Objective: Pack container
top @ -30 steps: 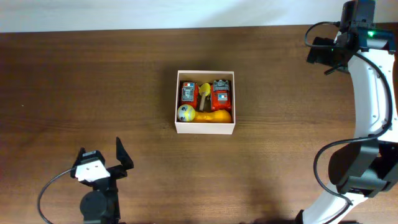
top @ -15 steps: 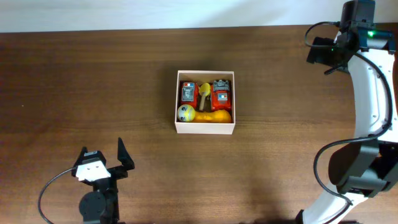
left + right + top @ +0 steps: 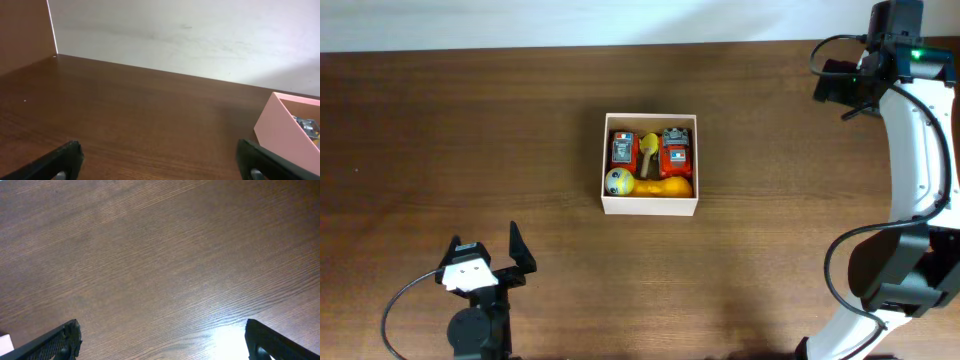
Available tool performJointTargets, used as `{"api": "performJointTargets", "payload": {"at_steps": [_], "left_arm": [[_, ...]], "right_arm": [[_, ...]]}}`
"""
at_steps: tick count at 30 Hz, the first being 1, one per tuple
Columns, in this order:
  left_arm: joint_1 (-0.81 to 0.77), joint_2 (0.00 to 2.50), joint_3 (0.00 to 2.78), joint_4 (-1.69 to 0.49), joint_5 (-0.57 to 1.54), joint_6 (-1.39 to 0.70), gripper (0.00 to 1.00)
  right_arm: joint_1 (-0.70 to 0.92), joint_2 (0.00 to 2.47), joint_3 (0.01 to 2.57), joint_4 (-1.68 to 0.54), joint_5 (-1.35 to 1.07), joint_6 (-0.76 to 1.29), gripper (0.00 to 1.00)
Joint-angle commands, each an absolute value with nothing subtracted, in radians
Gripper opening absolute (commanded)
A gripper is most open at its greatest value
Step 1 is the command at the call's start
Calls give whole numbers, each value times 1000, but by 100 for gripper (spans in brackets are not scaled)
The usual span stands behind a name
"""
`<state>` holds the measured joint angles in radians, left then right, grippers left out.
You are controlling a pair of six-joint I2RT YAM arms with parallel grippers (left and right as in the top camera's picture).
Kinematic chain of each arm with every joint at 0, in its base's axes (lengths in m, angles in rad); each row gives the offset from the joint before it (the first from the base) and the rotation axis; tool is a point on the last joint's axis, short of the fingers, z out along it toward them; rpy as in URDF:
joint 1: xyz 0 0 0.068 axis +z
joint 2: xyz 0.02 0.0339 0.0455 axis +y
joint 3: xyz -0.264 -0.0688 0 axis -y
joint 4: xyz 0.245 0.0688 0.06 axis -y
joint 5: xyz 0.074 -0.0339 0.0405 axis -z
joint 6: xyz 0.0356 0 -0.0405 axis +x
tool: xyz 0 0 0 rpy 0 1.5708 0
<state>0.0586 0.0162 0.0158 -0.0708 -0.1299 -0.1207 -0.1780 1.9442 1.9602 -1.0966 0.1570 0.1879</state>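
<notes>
The container (image 3: 650, 207), a square white-walled box, sits mid-table in the overhead view. Inside it lie two red toys (image 3: 675, 152), a yellow ball (image 3: 616, 181) and an orange piece (image 3: 667, 187). My left gripper (image 3: 482, 240) hangs open near the front left, well short of the box, with nothing between its fingers. In the left wrist view its dark fingertips (image 3: 64, 160) frame bare wood, and the container's wall (image 3: 280, 131) shows at the right edge. My right gripper (image 3: 834, 88) is open at the far right back, and only tabletop lies between its fingertips (image 3: 61, 341).
The brown wooden table (image 3: 470, 130) runs to a pale wall (image 3: 190, 35) at the back. A cable loops beside the left arm's base (image 3: 475, 330). The right arm's white links (image 3: 910, 160) stand along the right edge.
The left gripper has barely moved. The right arm and the container's contents have not moved.
</notes>
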Motion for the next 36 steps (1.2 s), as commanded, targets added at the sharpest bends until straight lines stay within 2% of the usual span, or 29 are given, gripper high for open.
{"api": "performJointTargets", "payload": {"at_steps": [1, 21, 27, 31, 36], "left_arm": [[62, 5, 9, -72, -116, -104, 99], [62, 5, 9, -72, -116, -104, 99], [62, 5, 9, -72, -116, -104, 99], [62, 5, 9, -72, -116, -104, 99], [62, 5, 9, -72, -116, -104, 99]], "right_arm": [[-182, 1948, 1959, -1097, 166, 200, 99], [-175, 1894, 1959, -1125, 165, 185, 99], [-111, 1654, 1887, -1149, 39, 185, 99], [-65, 1422, 1705, -1135, 38, 185, 99], [-39, 1090, 1399, -995, 33, 185, 99]]}}
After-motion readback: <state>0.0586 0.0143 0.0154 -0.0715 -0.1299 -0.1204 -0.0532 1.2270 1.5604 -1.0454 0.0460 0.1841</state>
